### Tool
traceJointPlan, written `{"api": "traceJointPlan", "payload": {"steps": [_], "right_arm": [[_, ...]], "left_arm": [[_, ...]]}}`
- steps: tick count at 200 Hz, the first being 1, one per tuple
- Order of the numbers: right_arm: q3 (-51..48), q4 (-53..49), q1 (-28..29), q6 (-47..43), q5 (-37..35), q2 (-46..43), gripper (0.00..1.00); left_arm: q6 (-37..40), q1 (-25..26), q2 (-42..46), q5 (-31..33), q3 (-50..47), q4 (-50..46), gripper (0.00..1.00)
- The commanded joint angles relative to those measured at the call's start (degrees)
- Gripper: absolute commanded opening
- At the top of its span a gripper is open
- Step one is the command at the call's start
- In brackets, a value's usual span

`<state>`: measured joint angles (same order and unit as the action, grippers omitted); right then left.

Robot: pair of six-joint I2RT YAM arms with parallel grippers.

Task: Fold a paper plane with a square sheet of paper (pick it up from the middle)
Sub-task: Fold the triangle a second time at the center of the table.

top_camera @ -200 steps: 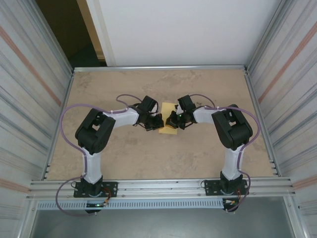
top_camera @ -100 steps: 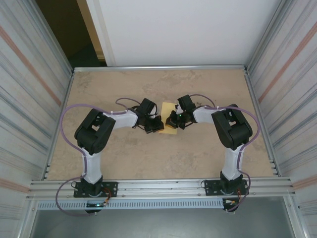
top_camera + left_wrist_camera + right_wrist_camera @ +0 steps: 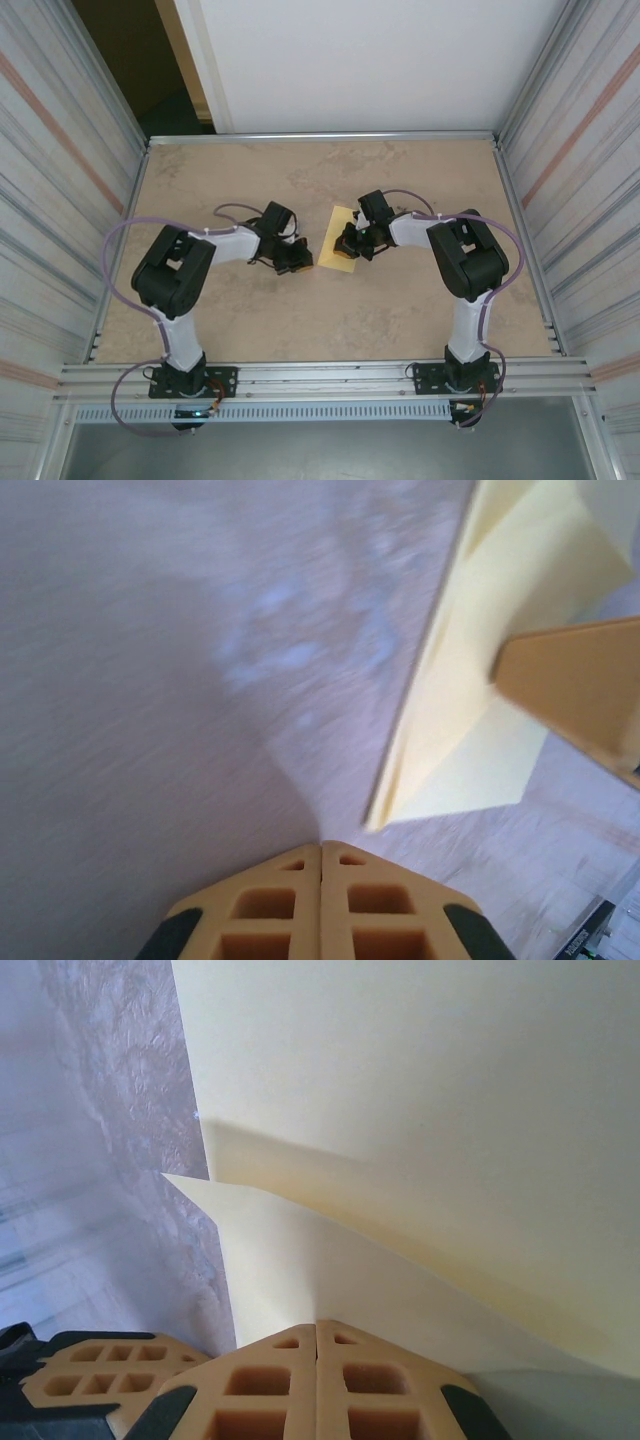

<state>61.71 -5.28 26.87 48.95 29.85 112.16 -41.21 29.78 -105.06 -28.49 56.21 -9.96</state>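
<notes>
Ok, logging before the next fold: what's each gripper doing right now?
Left gripper: shut, empty, clear of the paper.
Right gripper: shut, tips against the paper; grip cannot be told.

left arm [image 3: 175, 275]: elbow folded, forearm angled inward, wrist low | left fingers [image 3: 265, 905]: pressed flat together | right arm [image 3: 465, 255]: elbow folded, forearm reaching inward, wrist low | right fingers [image 3: 255, 1385]: closed tip to tip | wrists near, apart

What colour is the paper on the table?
The paper is plain pale yellow, with no pattern; it shows clearest in the right wrist view.
</notes>
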Motion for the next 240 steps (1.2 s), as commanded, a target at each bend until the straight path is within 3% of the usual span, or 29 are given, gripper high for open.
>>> {"api": "traceJointPlan", "payload": {"steps": [1, 42, 84, 164, 240], "right_arm": [[-1.66, -8.17, -1.12, -0.97, -8.19, 4.49, 0.0], [-0.65, -7.7, -0.77, -1.04, -7.25, 4.07, 0.0], [-0.07, -7.21, -0.85, -1.21, -6.03, 3.64, 0.0], [2.07, -7.87, -1.06, -6.98, -5.28, 2.22, 0.0], [-0.5, -5.78, -13.68, -8.54, -6.78, 0.8, 0.0]], "left_arm": [[1.64, -0.67, 4.64, -0.19, 0.16, -2.56, 0.0], [-1.85, 1.74, 0.75, -2.32, 5.0, 3.54, 0.0], [-2.2, 3.5, -6.29, -0.33, 11.34, 1.05, 0.0], [-2.98, 3.45, -10.35, 4.49, 8.97, -4.94, 0.0], [-5.31, 3.46, -9.25, 4.67, 4.19, -3.84, 0.0]]}}
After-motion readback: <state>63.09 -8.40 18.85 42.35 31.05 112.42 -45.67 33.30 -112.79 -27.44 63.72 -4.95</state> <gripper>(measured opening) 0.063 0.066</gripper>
